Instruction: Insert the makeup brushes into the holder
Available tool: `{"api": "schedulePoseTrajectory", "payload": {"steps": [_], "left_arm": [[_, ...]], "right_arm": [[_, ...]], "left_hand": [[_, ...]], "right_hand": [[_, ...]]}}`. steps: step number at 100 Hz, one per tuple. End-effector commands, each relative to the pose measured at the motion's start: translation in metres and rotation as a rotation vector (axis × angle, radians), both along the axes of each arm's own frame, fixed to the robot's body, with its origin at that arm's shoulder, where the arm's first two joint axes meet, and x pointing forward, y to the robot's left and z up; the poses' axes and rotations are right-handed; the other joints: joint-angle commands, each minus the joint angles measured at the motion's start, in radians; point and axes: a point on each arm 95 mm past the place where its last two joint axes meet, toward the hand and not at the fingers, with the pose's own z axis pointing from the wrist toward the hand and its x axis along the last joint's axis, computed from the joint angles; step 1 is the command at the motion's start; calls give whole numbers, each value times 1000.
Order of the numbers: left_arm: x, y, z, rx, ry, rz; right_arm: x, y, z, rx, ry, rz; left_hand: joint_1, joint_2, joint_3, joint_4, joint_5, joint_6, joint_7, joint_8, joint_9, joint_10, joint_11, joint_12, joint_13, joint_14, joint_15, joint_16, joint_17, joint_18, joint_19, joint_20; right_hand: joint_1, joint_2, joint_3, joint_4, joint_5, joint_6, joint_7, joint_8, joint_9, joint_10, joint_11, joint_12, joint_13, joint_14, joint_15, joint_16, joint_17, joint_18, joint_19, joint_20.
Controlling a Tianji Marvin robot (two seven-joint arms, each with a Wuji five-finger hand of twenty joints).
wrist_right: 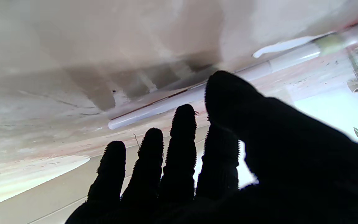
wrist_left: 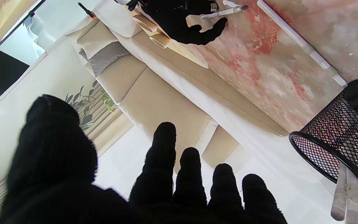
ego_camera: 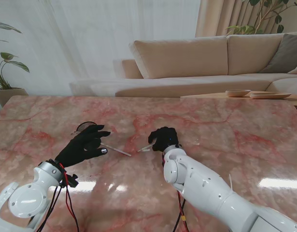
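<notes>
The black mesh holder (ego_camera: 84, 127) (wrist_left: 331, 137) stands on the marble table just beyond my left hand (ego_camera: 84, 146), partly hidden by its fingers. Two pale brushes (wrist_left: 342, 199) stick out of its rim. My left hand is open with fingers spread and holds nothing. A white-handled brush (ego_camera: 117, 150) (wrist_left: 300, 40) lies flat on the table between my hands. My right hand (ego_camera: 163, 139) (wrist_left: 182, 21) hovers low over another white brush (ego_camera: 145, 148) (wrist_right: 172, 105) lying on the table. Its fingers (wrist_right: 183, 130) are extended and not closed around the handle.
The pink marble table (ego_camera: 225, 140) spreads wide to the right and toward me. A beige sofa (ego_camera: 196, 63) and a low wooden table with dishes (ego_camera: 254, 94) stand beyond the far edge. Cables (ego_camera: 66, 203) hang from my left wrist.
</notes>
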Motion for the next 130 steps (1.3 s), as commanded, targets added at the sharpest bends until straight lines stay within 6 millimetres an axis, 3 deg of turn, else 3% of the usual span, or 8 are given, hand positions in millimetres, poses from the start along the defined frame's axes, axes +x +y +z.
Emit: {"api": "schedulePoseTrajectory", "payload": {"steps": [1, 15, 20, 32, 36, 53, 88, 130], "left_arm": [[-1, -1, -2, -3, 7, -1], [-1, 0, -2, -1, 6, 0], [-1, 0, -2, 0, 6, 1], [-1, 0, -2, -1, 5, 1], [-1, 0, -3, -1, 5, 1], [-1, 1, -3, -2, 6, 3], [-1, 3, -3, 1, 4, 7], [-1, 3, -4, -2, 2, 11]], "right_arm": [[-11, -5, -20, -23, 53, -3], [-16, -6, -29, -38, 64, -4], [-17, -7, -32, -43, 66, -4], [-18, -7, -36, -42, 71, -8], [-19, -7, -37, -39, 72, -7], [-19, -5, -40, -21, 84, -3], [-20, -4, -41, -10, 118, 5], [-21, -2, -15, 65, 65, -17]], "left_hand": [[8, 27, 11, 30, -7, -31, 7, 12, -21, 3, -26, 0, -35, -56, -18, -8, -8, -16, -45, -16], [6, 27, 10, 30, -7, -33, 8, 12, -22, 0, -26, 0, -35, -57, -18, -7, -7, -16, -45, -18], [7, 26, 10, 30, -6, -34, 9, 13, -22, 0, -26, 1, -35, -56, -17, -7, -7, -16, -45, -18], [4, 28, 9, 30, -7, -35, 9, 13, -22, 1, -26, 1, -34, -57, -17, -7, -8, -16, -45, -19], [5, 29, 9, 30, -8, -34, 9, 13, -21, 0, -25, 1, -34, -59, -17, -6, -7, -16, -44, -19], [2, 32, 8, 29, -7, -35, 9, 13, -21, -2, -24, 1, -34, -59, -16, -6, -8, -17, -44, -20], [6, 37, 6, 28, -9, -31, 8, 12, -24, 3, -24, 1, -36, -55, -19, -7, -8, -14, -45, -23], [9, 35, 2, 29, -11, -29, 5, 11, -25, 5, -26, 0, -37, -55, -22, -8, -7, -14, -47, -27]], "right_hand": [[20, -34, -26, -56, 12, 16, 133, -44, 5, -1, -2, -11, -1, 4, -8, 7, -9, 1, -18, 28], [27, -41, -18, -55, 73, 4, 169, -37, 24, -1, 5, -10, 11, 6, -4, 9, -3, 3, -16, 29], [37, -63, 23, -54, 111, -8, 186, -40, 38, -4, 7, -9, 21, 3, -2, 9, 2, 2, -15, 29], [44, -41, 25, -65, 179, -31, 230, -22, 62, -9, 15, -6, 32, -3, 5, 12, 8, -4, -10, 30], [43, -28, 21, -66, 185, -42, 246, 2, 65, -11, 17, -6, 32, -6, 8, 13, 7, -9, -7, 31], [29, 29, 38, -47, 186, -58, 200, 229, 35, -12, 39, 9, 1, -25, 24, 21, -15, -31, -6, 33], [-5, -10, 157, -22, 204, -59, 191, 389, -21, -15, 64, 33, -44, -41, 25, 28, -32, -51, -22, 55], [-19, -15, 180, -14, 210, -63, 179, 426, -23, -17, 69, 42, -44, -42, 25, 30, -31, -51, -28, 62]]}}
